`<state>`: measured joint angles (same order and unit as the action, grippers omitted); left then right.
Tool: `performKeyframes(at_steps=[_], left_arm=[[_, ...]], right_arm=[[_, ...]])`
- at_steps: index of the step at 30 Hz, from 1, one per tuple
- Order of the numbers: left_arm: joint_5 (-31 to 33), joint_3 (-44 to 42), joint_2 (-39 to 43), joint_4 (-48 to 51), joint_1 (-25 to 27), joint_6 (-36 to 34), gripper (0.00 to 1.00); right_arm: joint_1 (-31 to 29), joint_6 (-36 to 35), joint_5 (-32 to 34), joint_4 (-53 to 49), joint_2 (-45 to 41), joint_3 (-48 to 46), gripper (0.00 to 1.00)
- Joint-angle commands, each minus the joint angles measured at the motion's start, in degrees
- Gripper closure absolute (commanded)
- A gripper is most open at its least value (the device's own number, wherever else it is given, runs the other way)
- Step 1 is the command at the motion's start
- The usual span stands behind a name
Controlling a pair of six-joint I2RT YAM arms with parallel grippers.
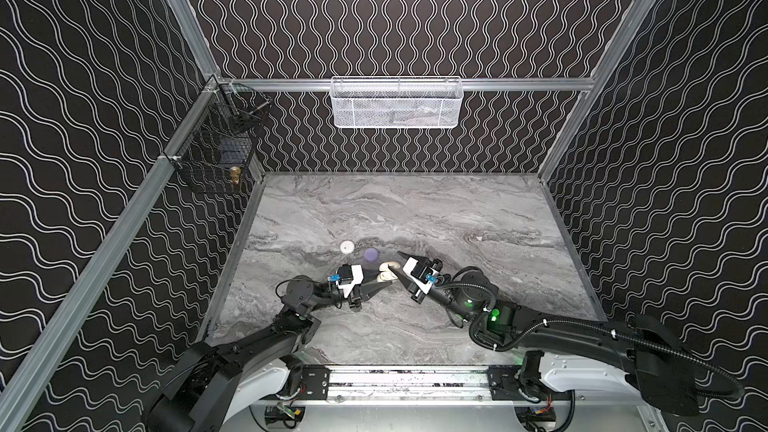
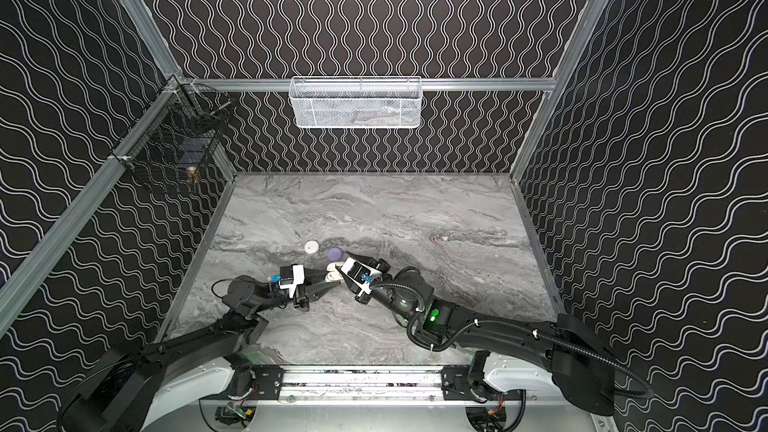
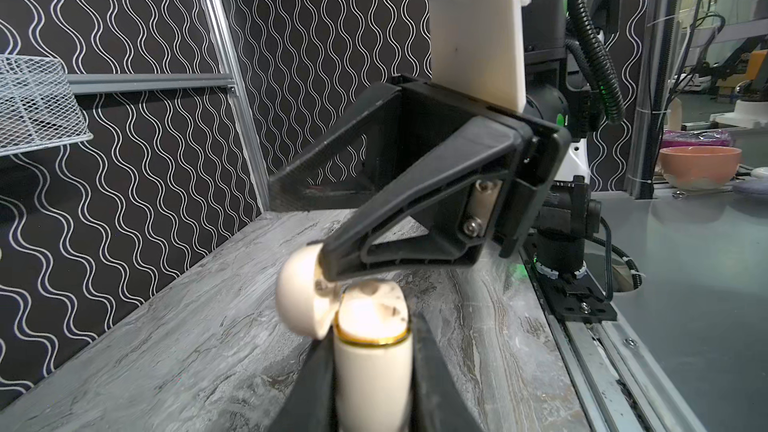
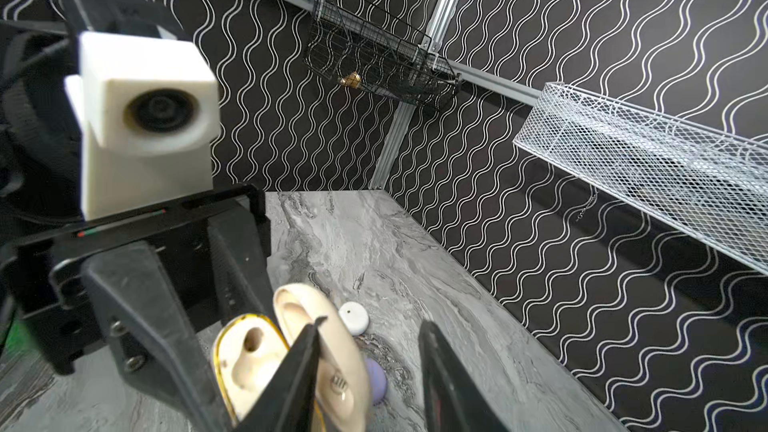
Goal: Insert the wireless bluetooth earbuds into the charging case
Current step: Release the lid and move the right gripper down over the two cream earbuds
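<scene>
A cream charging case [image 3: 372,371] stands upright between the fingers of my left gripper [image 3: 374,347], which is shut on its body. Its lid [image 4: 307,313] is swung open. My right gripper [image 4: 374,322] is open, and one fingertip [image 3: 326,253] rests against the lid's inner face near the hinge. One slot [image 4: 253,340] in the case shows empty; the finger hides the other. In both top views the grippers [image 1: 379,280] [image 1: 394,261] meet over the case [image 2: 332,278] at mid-table.
A round white case [image 1: 346,247] and a lilac case [image 1: 370,254] lie shut on the marble table [image 1: 457,209], just behind the grippers. A white mesh basket [image 1: 397,103] hangs on the back wall and a black wire basket [image 1: 216,143] on the left wall.
</scene>
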<state>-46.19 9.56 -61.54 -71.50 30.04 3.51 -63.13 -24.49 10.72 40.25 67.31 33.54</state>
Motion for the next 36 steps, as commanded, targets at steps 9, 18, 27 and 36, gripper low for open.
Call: performKeyframes(at_steps=[9, 18, 27, 36], left_arm=[[1.8, -0.7, -14.0, -17.2, -6.4, 10.7, 1.00], [8.9, -3.9, -12.4, -17.1, -10.0, 12.0, 1.00], [9.6, -5.4, -11.1, -17.1, -13.8, 12.6, 1.00], [8.5, -5.6, -5.9, -12.9, -13.8, 10.0, 1.00]], right_arm=[[0.3, 20.5, 11.2, -6.8, -3.0, 8.4, 0.38], [2.6, 51.6, 32.8, -24.6, -3.0, 7.5, 0.36], [4.9, 62.2, 20.5, -40.4, 10.8, 10.4, 0.35], [5.0, 56.4, 14.6, -56.7, 31.2, 28.1, 0.43]])
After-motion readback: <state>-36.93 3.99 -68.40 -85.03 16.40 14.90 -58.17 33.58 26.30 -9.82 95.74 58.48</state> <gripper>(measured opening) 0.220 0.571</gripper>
